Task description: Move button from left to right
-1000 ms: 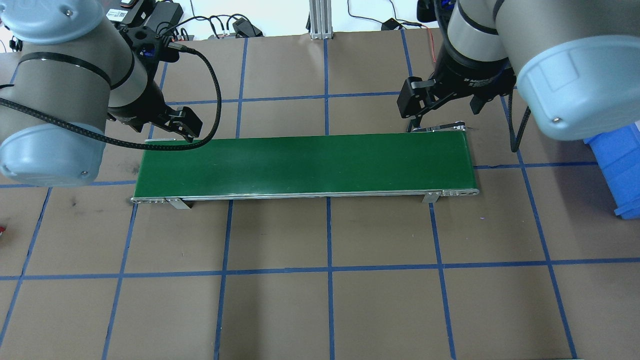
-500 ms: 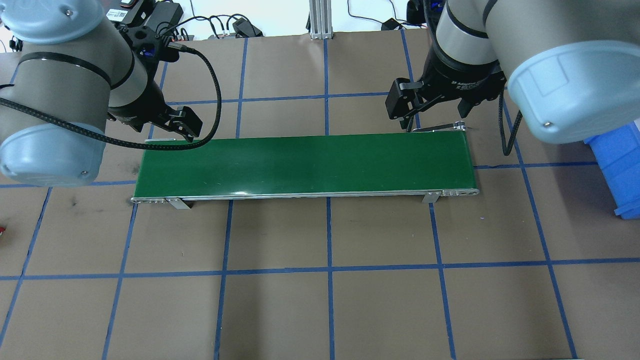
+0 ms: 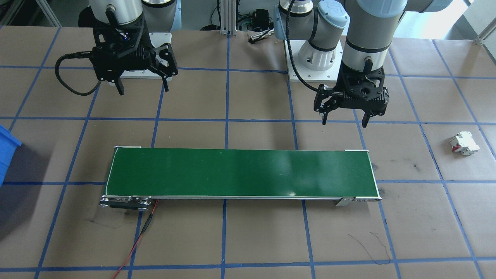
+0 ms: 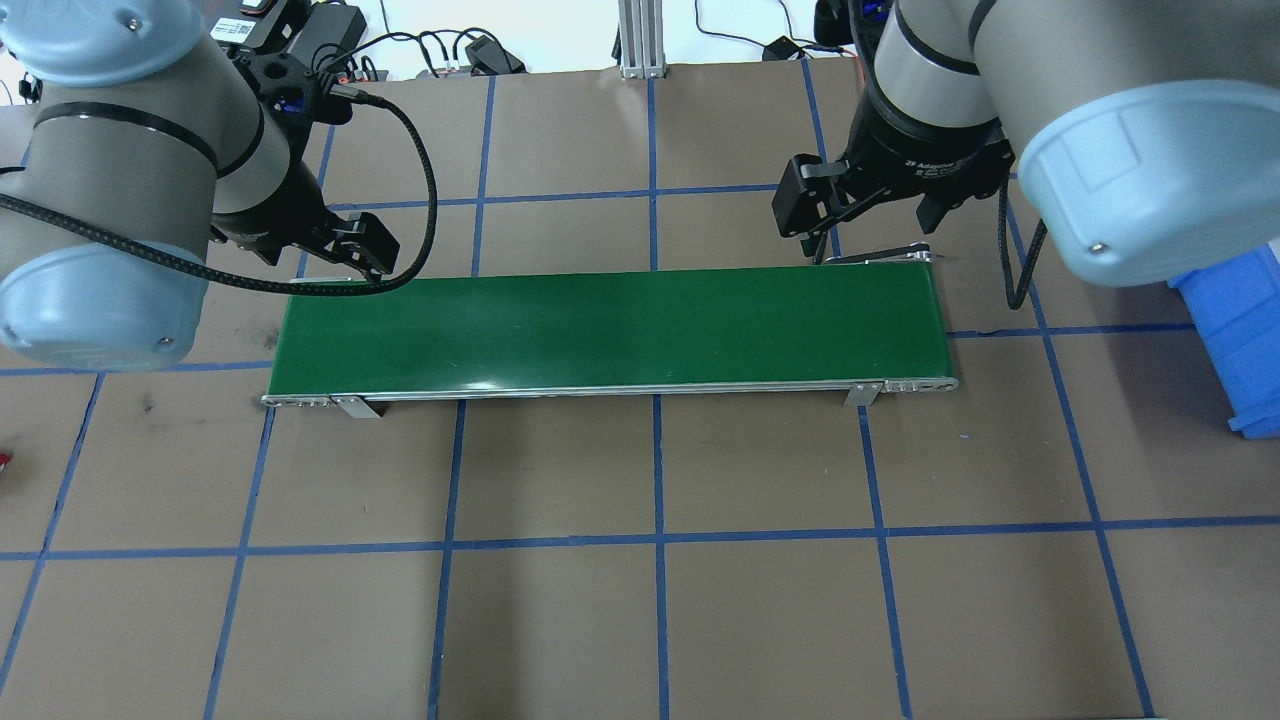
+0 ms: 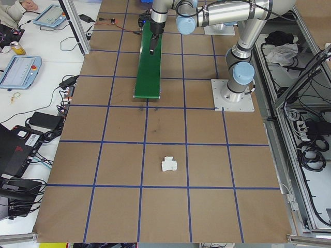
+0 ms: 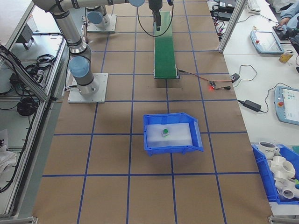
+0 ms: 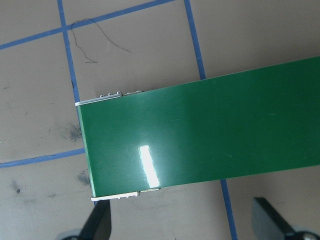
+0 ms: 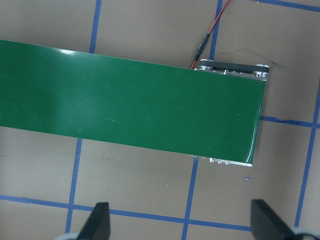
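Both pincers, left pincer [image 3: 344,119] and right pincer [image 3: 142,88], hang apart (holding nothing); the button [image 6: 165,132] lies in the blue bin [image 6: 196,140].

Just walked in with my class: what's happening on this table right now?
Nothing is being held. The left claw and the right claw both hang open and empty near opposite ends of a bare green conveyor belt. The green-capped button already sits in the blue bin on the robot's right side. A white breaker block lies alone on the table's left side.
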Robot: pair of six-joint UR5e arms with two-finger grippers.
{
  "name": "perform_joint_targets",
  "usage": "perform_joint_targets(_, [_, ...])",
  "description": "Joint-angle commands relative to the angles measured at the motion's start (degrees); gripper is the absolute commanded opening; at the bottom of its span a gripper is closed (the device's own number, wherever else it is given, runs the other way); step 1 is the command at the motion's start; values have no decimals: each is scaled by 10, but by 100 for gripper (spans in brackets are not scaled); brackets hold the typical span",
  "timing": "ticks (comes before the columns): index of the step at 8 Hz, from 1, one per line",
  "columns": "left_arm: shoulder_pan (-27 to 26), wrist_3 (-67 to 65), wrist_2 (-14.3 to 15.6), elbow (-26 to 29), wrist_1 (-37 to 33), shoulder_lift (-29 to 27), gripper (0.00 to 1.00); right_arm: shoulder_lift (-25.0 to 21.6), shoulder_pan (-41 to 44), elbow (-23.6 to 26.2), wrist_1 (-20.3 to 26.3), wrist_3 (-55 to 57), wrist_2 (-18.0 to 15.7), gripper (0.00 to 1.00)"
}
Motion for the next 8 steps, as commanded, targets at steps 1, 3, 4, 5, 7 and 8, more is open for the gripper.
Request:
perform_joint_targets(1, [2, 0, 0, 0, 0, -3, 100, -5, 0, 0, 1, -1, 0, 100])
perform_joint_targets(3, [2, 0, 0, 0, 0, -4, 100, -4, 0, 0, 0, -1, 0, 100])
perform_joint_targets(4, [2, 0, 0, 0, 0, -4, 100, -4, 0, -1, 1, -2, 0, 100])
perform_joint_targets(5, [2, -5, -4, -1, 0, -6, 100, -3, 0, 0, 1, -1, 0, 100])
perform_joint_targets(7, [2, -1, 0, 0, 0, -6, 100, -1, 0, 0, 1, -1, 0, 100])
perform_joint_targets(8, [2, -2, -2, 0, 0, -7, 100, -1, 0, 0, 0, -1, 1, 100])
